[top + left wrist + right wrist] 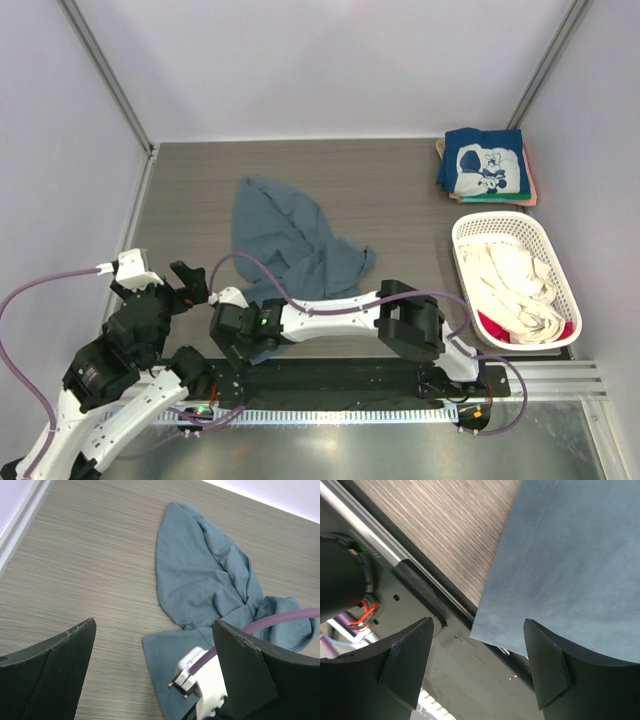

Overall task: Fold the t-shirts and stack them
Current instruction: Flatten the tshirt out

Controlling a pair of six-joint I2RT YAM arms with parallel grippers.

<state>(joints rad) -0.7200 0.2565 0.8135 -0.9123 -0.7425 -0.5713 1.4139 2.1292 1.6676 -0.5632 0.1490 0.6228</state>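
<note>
**Blue shirt crumpled, both end effectors apart**

Slate-blue shirt (290,240) lies crumpled mid-counter (190,190). Left end effector (154,625) hovers near left, fingers wide apart, empty. Right end effector (477,625) sits over the shirt's near hem, fingers apart, gripping nothing. Navy printed shirt (483,165) tops a folded stack far right. Cream shirts (510,280) fill the basket (560,268).

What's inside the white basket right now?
The basket holds crumpled cream cloth, with red cloth showing at its near end. Anything beneath the cream pile is covered.
</note>
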